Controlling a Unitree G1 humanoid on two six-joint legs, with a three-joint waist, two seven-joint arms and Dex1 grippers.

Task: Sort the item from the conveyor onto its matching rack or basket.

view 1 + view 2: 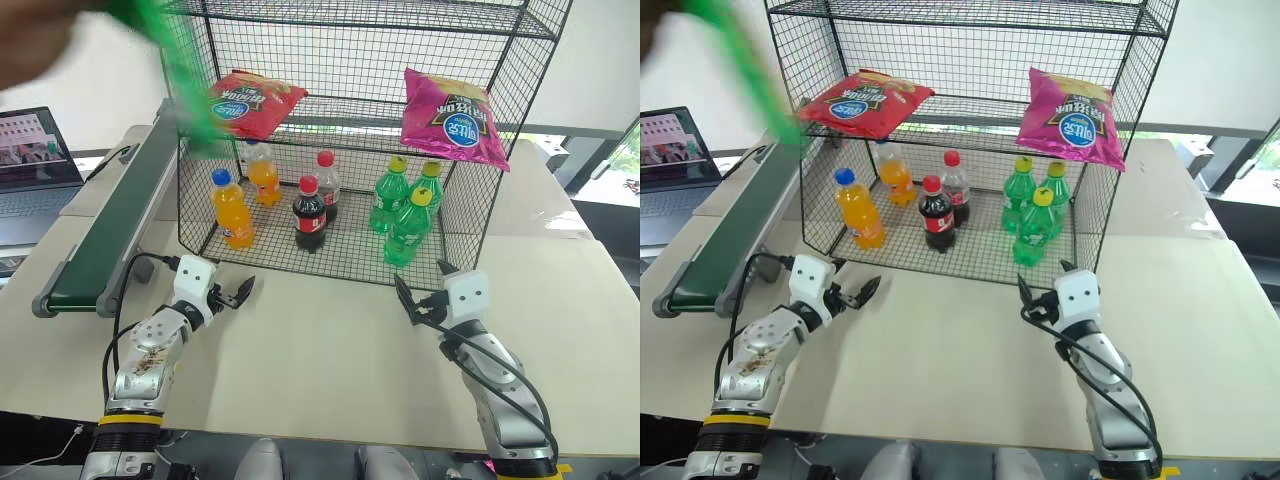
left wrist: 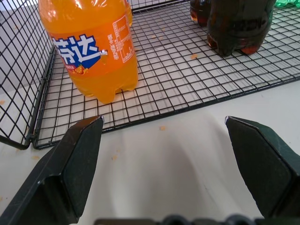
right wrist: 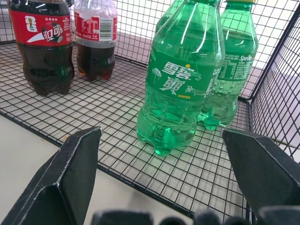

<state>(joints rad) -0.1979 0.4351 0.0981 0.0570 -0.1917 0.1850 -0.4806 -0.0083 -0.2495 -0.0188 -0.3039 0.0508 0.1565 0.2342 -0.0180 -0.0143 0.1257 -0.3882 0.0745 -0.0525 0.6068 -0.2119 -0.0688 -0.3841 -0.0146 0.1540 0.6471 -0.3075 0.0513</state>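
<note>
Green crisp bag (image 1: 170,50), shiny and blurred, hangs in a person's hand (image 1: 40,40) above the far end of the dark green conveyor belt (image 1: 110,230), its long axis slanting downward. It lies up and left of the left gripper (image 1: 232,295), the nearer one; the right gripper (image 1: 420,303) sits well apart. Both grippers' fingers are spread wide and empty above the pale table (image 1: 330,370), before the black wire-mesh rack (image 1: 360,150).

Green crisp bag (image 1: 170,55) motion-blurred, cut off at top edge w/ hand (image 1: 40,40).

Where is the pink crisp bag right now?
In the left eye view the pink crisp bag lies on the wire rack's shelf, on the right side, above the green bottles.
</note>
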